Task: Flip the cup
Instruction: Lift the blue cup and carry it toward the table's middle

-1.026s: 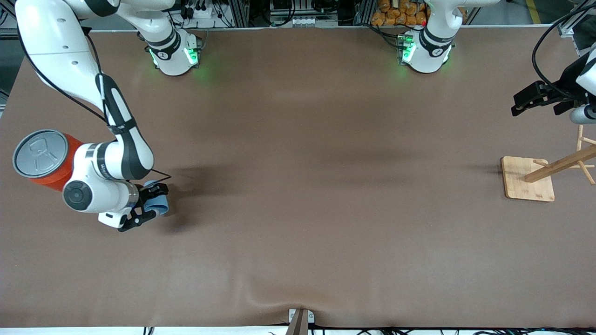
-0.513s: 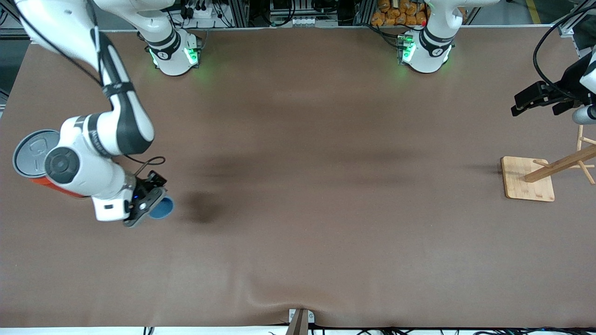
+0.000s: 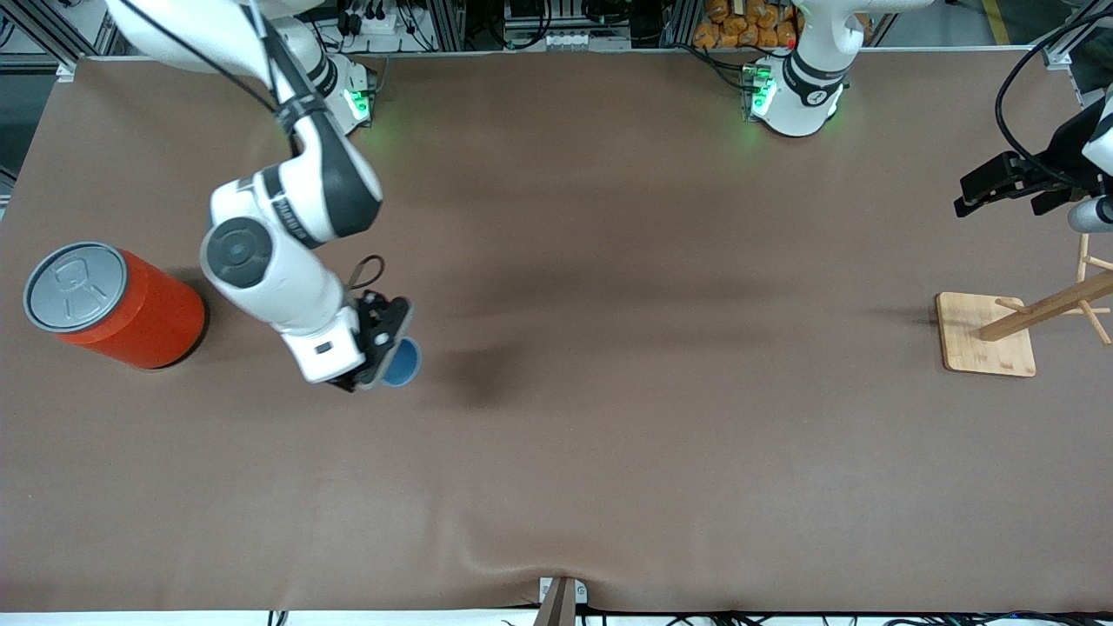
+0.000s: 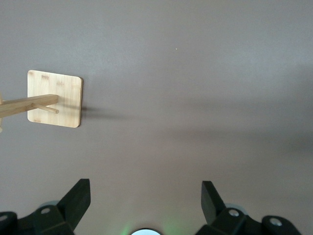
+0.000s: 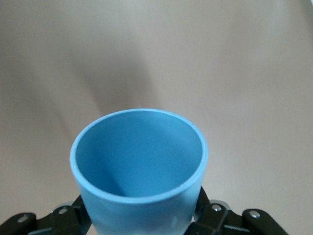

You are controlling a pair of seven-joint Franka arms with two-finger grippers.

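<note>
My right gripper (image 3: 383,352) is shut on the small light-blue cup (image 3: 402,362) and holds it up over the table, well away from the orange can. The cup's darker blue inside faces the front camera. In the right wrist view the cup (image 5: 138,161) fills the lower middle, mouth open toward the camera, with the black fingers (image 5: 211,215) pressed on its sides. My left gripper (image 3: 978,193) is open and empty, waiting in the air at the left arm's end of the table, above the wooden stand; its fingertips (image 4: 78,196) show wide apart in the left wrist view.
A large orange can (image 3: 117,304) with a grey pull-tab lid stands at the right arm's end of the table. A wooden stand with pegs on a square base (image 3: 987,335) stands at the left arm's end; it also shows in the left wrist view (image 4: 54,100).
My right gripper has lifted the cup and carried it away from the orange can toward the table's middle. The left arm has not moved.
</note>
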